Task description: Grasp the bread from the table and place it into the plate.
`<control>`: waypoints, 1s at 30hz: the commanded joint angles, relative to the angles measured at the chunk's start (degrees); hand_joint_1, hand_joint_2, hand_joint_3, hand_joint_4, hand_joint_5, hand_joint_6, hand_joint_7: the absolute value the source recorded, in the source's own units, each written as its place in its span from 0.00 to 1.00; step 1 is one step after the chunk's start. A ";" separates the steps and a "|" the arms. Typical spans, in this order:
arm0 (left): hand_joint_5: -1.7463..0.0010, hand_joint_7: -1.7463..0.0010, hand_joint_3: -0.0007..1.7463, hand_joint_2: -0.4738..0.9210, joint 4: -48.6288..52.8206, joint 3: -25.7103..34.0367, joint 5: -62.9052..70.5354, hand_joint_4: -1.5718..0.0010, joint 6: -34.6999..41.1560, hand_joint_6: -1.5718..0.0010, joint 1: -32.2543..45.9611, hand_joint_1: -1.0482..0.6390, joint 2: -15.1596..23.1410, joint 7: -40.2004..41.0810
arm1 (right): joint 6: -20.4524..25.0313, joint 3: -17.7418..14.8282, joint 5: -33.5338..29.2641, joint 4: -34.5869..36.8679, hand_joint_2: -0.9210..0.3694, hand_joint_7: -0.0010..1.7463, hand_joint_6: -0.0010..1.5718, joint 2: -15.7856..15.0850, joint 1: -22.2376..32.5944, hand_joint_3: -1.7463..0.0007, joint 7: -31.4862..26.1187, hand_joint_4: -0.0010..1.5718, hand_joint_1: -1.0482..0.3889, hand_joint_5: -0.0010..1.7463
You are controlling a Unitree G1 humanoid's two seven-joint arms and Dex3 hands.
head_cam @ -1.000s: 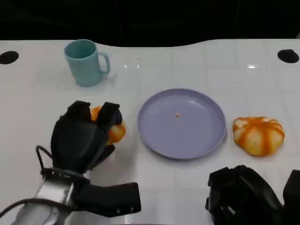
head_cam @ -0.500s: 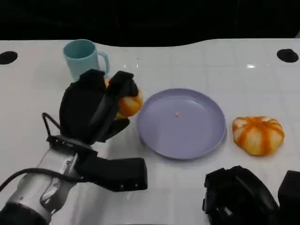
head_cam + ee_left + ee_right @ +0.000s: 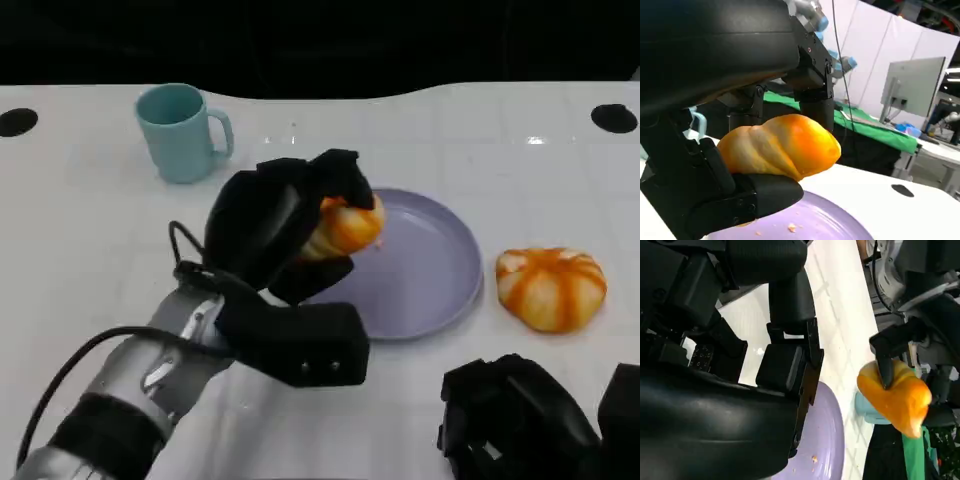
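Left hand point(image 3: 285, 225) grips the bread point(image 3: 343, 226), fingers clamped over its top and a thumb-side pad under it; left wrist view confirms the bread point(image 3: 782, 145) is wedged between black fingers point(image 3: 742, 197) with the plate point(image 3: 815, 222) directly below. Bread is held in the air over the plate's point(image 3: 440, 290) left rim, not yet over plate centre and not touching it. Right hand point(image 3: 530, 425) hovers low over the tabletop point(image 3: 80, 230) near the plate's lower right edge, holds nothing; whether its fingers are spread or curled I cannot tell. Right wrist view shows the bread point(image 3: 900, 395) pinched by the left hand's fingers point(image 3: 885, 365) beside the plate point(image 3: 825, 440). A second bread point(image 3: 552, 287) lies on the tabletop just right of the plate, untouched. Teal mug point(image 3: 183, 132) stands well to the plate's upper left, out of the path. Step in hand, as I judge it: carry and lower. To do it well, bring the bread further toward plate centre before opening, since at the rim it could tip off onto the tabletop. Lower until the bread is near the plate floor, then open the fingers gently; dropping from height could make it roll. Grip looks soft-squeezing, so avoid extra pressure. Lift the hand straight up after letting go so the fingers don't drag the bread or catch the plate rim.
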 commanded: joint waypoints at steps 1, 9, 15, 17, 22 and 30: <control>0.00 0.00 0.89 0.53 4.34 -1.05 0.39 0.31 -0.27 0.45 -3.94 0.45 -2.02 0.01 | -0.36 -0.23 -0.16 -0.34 0.71 0.57 1.00 -0.97 0.29 0.21 -0.21 0.98 0.00 0.73; 0.00 0.00 0.93 0.46 12.04 -4.09 3.90 0.29 0.36 0.43 -7.89 0.45 -5.34 4.64 | -1.13 -0.14 -0.18 -0.69 0.69 0.57 1.00 -0.99 0.65 0.21 -0.10 0.98 0.00 0.74; 0.01 0.08 0.83 0.56 16.77 -6.06 5.57 0.35 1.57 0.48 -10.05 0.41 -6.77 5.34 | -1.66 -0.01 -0.15 -0.95 0.66 0.56 1.00 -1.09 1.01 0.24 -0.01 0.97 0.00 0.73; 0.07 0.21 0.70 0.63 16.73 -7.29 6.77 0.44 3.74 0.52 -10.45 0.38 -6.63 3.96 | -1.30 0.14 -0.49 -1.38 0.65 0.56 1.00 -1.17 1.18 0.25 -0.40 0.97 0.00 0.73; 0.30 0.55 0.34 0.84 15.10 -10.65 10.51 0.69 11.52 0.69 -11.07 0.30 -5.91 -1.87 | -1.54 0.32 -0.50 -1.56 0.67 0.57 1.00 -1.02 1.27 0.24 -0.55 0.98 0.00 0.73; 0.48 0.78 0.27 1.00 11.23 -13.66 12.51 0.99 17.76 0.92 -11.17 0.05 -4.16 -13.86 | -1.60 0.31 0.04 -1.37 0.68 0.57 1.00 -0.95 1.35 0.23 -0.25 0.98 0.00 0.73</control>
